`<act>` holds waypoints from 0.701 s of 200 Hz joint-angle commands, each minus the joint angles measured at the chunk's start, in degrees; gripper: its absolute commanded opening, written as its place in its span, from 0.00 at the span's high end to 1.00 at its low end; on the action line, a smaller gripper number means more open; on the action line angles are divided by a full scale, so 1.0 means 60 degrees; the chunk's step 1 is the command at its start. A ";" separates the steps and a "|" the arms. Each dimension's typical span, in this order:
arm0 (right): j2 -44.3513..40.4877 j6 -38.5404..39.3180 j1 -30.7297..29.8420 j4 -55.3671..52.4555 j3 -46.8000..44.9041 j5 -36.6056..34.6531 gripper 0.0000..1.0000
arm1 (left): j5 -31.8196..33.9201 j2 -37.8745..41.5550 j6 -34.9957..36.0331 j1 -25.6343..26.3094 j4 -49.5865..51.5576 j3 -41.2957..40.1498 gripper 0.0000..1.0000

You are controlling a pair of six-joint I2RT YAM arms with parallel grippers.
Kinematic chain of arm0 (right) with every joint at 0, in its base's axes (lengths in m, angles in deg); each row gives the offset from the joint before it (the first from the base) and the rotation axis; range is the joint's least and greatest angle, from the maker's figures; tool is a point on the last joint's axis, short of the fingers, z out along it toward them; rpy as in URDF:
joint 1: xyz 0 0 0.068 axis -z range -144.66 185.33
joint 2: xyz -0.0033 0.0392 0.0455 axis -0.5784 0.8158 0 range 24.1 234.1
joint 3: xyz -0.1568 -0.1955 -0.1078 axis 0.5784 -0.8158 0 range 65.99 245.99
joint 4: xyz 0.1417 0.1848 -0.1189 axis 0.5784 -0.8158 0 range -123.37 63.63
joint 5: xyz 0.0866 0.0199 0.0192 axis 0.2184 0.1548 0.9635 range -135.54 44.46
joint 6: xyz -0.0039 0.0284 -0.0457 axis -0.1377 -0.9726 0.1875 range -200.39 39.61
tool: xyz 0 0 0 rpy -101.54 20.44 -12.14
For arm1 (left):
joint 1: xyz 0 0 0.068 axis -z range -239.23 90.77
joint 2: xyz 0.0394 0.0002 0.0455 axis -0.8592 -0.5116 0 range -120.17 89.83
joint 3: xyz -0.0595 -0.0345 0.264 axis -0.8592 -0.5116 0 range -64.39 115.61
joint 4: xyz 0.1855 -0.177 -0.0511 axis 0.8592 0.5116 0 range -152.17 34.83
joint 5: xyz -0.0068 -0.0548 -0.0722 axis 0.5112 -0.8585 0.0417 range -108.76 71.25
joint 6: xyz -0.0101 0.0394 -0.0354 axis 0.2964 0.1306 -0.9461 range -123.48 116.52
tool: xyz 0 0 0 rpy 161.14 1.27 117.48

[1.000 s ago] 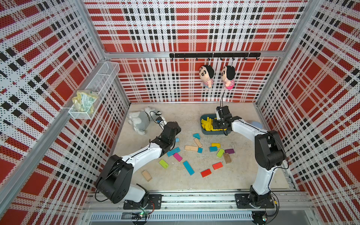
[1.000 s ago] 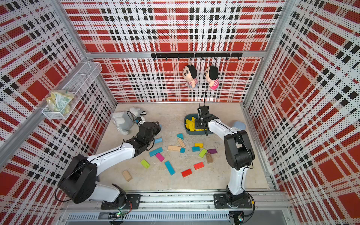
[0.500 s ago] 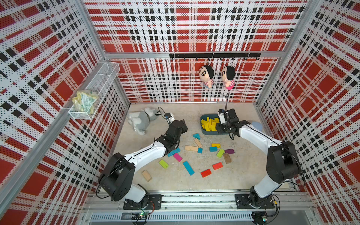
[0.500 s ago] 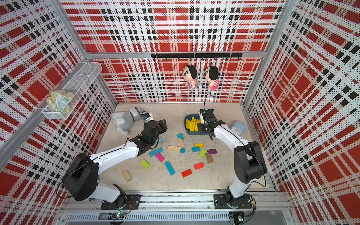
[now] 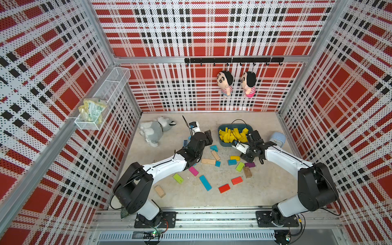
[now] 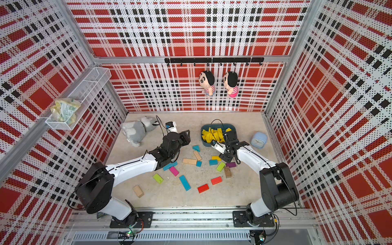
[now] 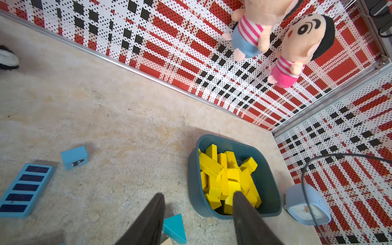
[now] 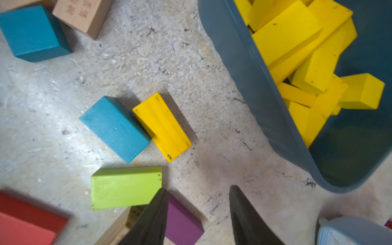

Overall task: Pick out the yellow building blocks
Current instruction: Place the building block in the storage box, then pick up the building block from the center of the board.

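Observation:
Many yellow building blocks [image 5: 233, 134] [image 7: 227, 180] [image 8: 297, 53] lie heaped in a blue-grey bin [image 5: 220, 142] [image 7: 193, 180] at the back right of the floor. One yellow block [image 5: 234, 158] [image 6: 216, 158] [image 8: 162, 127] lies flat on the floor in front of the bin, touching a teal brick [image 8: 115, 128]. My left gripper [image 5: 209, 135] [image 7: 198, 197] is open and empty, hovering just left of the bin. My right gripper [image 5: 246, 158] [image 8: 198, 193] is open and empty too, above bare floor beside the lone yellow block, a purple block [image 8: 182, 220] under one finger.
Teal, pink, red, tan and lime-green [image 8: 125, 186] blocks are scattered over the middle of the floor. A grey plush [image 5: 156, 131] lies back left and a pale blue clock [image 5: 278, 139] sits right of the bin. Two dolls [image 5: 224, 83] hang on the back wall.
My left arm has swung right from near the plush towards the bin, its jaws a little wider. My right gripper has pulled back from over the bin to the loose blocks in front.

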 commanded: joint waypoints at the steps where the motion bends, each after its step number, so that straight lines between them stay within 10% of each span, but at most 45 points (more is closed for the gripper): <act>1: 0.0709 0.0932 -0.0062 0.0046 0.0461 0.0654 0.50 | 0.0341 0.0311 -0.0086 0.0042 -0.0156 -0.0215 0.45; 140: 0.3155 0.1703 -0.0311 -0.0821 0.1788 0.1337 0.56 | 0.1290 0.1331 -0.0498 0.0027 0.0299 -0.1046 0.45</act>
